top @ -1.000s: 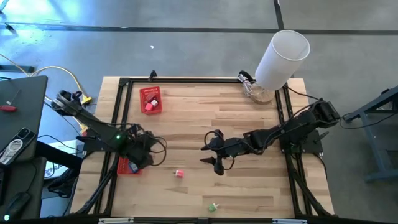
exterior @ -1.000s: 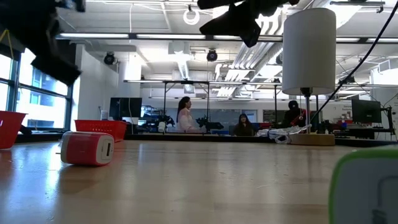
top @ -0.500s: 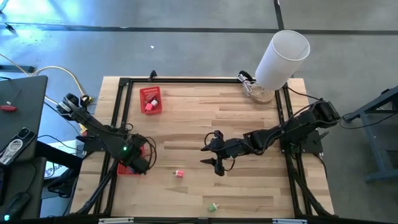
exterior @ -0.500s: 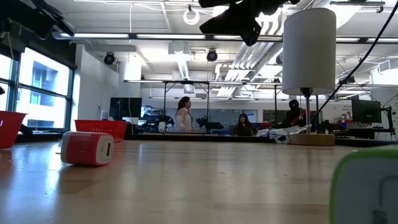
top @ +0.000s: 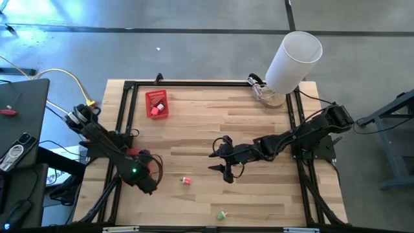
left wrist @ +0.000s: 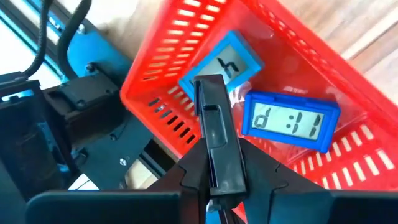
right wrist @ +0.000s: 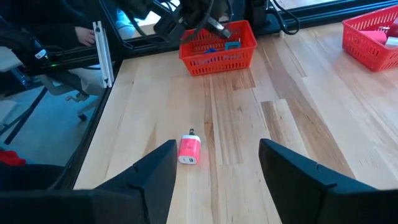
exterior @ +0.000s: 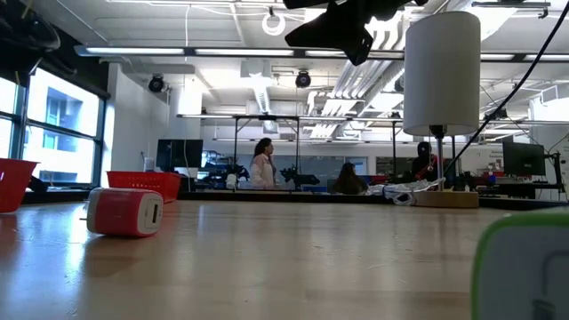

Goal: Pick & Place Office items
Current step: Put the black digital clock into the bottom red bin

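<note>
High view: the small red-and-white blocky charger (top: 186,180) lies on the wooden table (top: 246,123) between the two arms, and a green-and-white piece (top: 220,215) sits near the front edge. Right wrist view: the charger (right wrist: 189,150) lies flat, its long axis running away from the right gripper (right wrist: 217,171), whose fingers stand wide apart and hold nothing. Left wrist view: the left gripper (left wrist: 219,158) hangs over a red mesh basket (left wrist: 311,56), fingers closed on a black oblong object, above two blue display blocks (left wrist: 290,121) lying face up.
</note>
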### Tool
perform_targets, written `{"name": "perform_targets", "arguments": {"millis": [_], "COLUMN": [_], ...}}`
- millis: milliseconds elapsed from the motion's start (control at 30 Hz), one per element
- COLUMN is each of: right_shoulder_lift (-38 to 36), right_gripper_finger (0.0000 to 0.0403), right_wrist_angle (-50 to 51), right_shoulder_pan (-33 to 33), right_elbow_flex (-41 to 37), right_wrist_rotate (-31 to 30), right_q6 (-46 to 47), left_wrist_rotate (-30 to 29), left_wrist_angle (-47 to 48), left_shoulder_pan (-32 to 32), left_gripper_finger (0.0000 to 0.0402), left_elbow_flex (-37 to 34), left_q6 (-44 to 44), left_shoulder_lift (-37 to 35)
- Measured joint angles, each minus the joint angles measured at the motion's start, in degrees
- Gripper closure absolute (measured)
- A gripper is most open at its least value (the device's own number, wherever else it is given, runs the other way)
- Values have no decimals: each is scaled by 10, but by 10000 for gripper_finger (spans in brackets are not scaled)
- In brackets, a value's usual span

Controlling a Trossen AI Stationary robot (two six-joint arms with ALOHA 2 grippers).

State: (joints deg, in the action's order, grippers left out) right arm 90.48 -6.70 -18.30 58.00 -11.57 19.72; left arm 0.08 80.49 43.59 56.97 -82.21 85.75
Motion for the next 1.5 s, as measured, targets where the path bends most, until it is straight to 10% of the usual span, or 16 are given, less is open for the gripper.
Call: {"name": "perform_targets", "arguments": {"millis": [1500], "right_shoulder_lift": [0], "right_gripper_finger": [188], "right_wrist_angle": [0], "right_shoulder_pan": [-13], "right_elbow_flex": [0], "right_wrist_rotate": [0], "right_q6": [0], "left_wrist_rotate": [22], "left_wrist_angle": [0], "left_shoulder_pan": [0], "left_gripper_finger": [326], "left_elbow_flex": [0], "left_q6": [5], "left_shoulder_lift": [23]}}
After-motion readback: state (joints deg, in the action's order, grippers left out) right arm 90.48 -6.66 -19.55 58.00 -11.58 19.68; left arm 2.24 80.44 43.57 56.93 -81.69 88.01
